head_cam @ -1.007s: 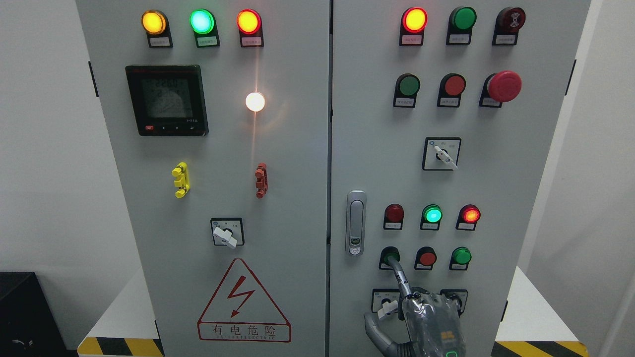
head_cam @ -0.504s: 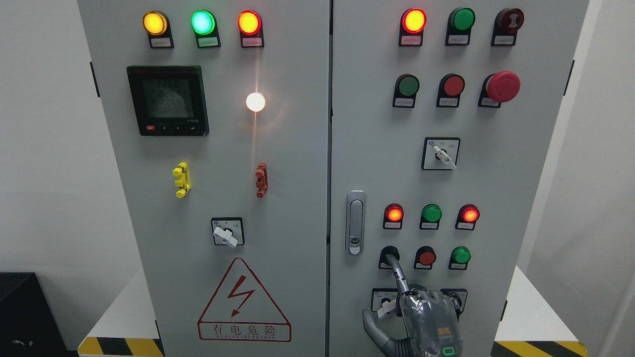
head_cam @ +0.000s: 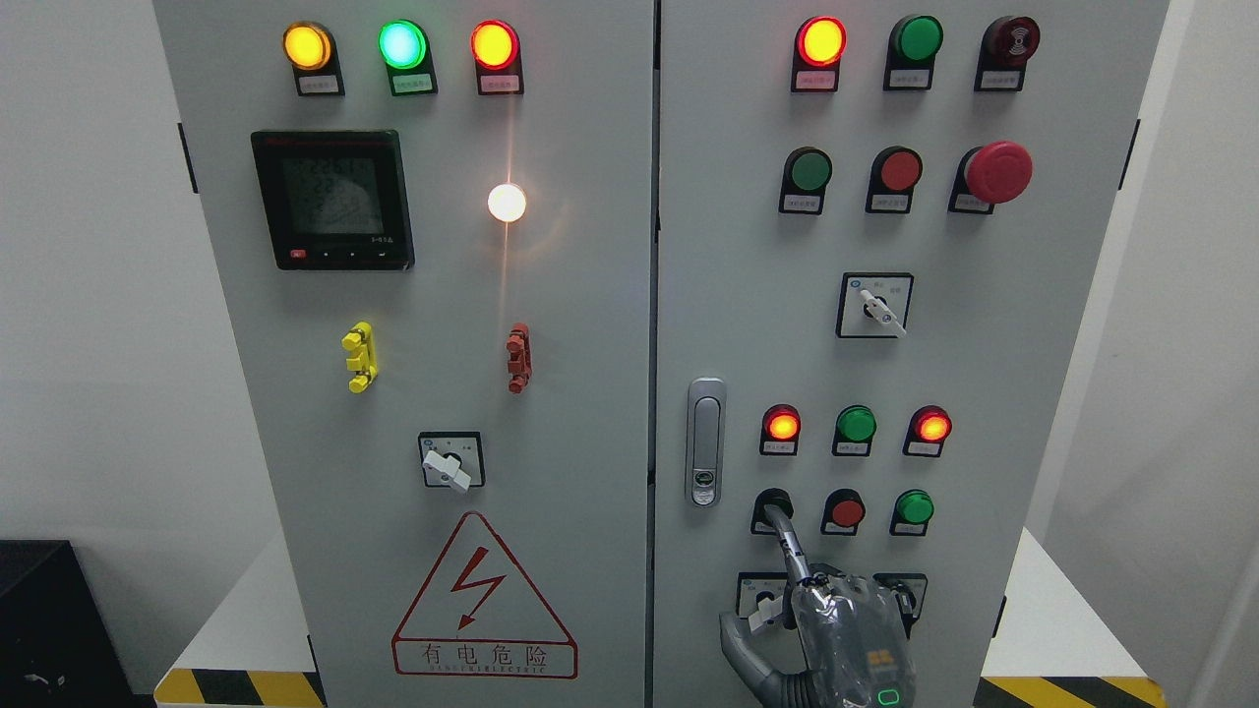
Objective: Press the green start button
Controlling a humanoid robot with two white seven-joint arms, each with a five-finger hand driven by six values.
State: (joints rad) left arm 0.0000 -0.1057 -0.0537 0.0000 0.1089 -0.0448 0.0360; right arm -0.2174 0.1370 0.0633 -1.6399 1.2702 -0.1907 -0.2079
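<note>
Barely anything has moved since half a second back: right hand [head_cam: 836, 629] keeps its index finger [head_cam: 787, 541] on the green start button [head_cam: 772, 506]. Other fingers are curled, gripping nothing, so only one tip presses, I'd guess. Red lamp [head_cam: 782, 425] above glows.

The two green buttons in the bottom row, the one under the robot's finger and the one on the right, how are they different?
The left green button is almost hidden under the right hand's pointing fingertip; the right green button shows fully, with nothing touching it. The left one looks dark; the right one looks bright green. Both are round, in black collars, beside the red button.
</note>
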